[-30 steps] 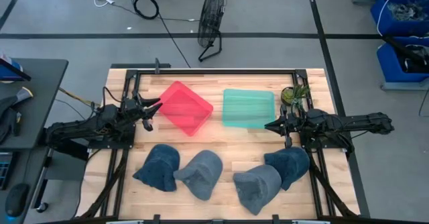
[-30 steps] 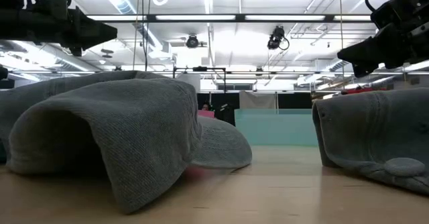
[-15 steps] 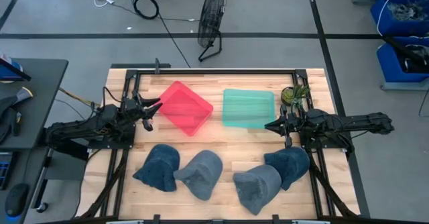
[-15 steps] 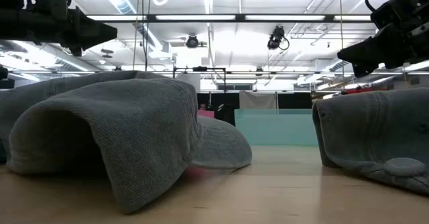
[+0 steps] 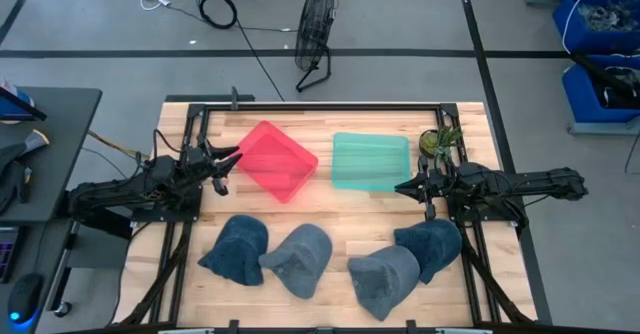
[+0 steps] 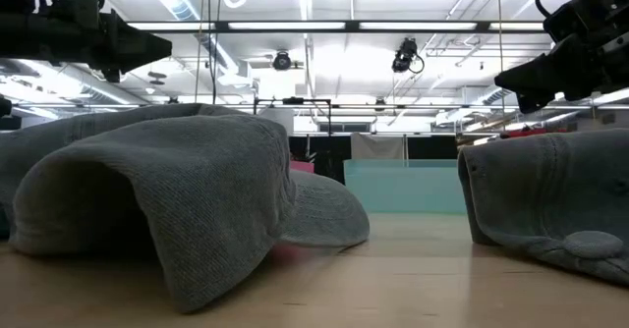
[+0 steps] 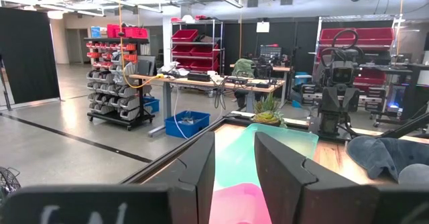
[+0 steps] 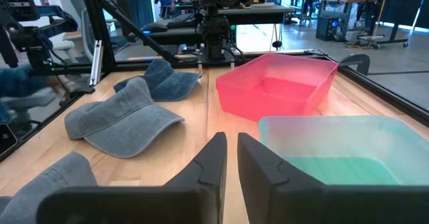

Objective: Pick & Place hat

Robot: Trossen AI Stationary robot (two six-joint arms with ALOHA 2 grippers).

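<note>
Several denim hats lie brim-down in a row along the table's near part: a dark blue one [image 5: 237, 249], a lighter one [image 5: 300, 257], a grey one [image 5: 383, 277] and a dark one [image 5: 430, 246]. A red bin [image 5: 275, 159] and a teal bin [image 5: 370, 161] stand at the far middle. My left gripper [image 5: 232, 156] hovers at the red bin's left edge, empty, its fingers [image 7: 234, 163] a little apart. My right gripper [image 5: 400, 186] hovers at the teal bin's near right corner, open a crack and empty [image 8: 232, 158], above and beyond the dark hat.
A small potted plant [image 5: 440, 139] stands at the table's far right, just beyond my right arm. A black frame [image 5: 320, 106] runs around the table top. Bare wood [image 5: 350, 219] lies between the bins and the hats.
</note>
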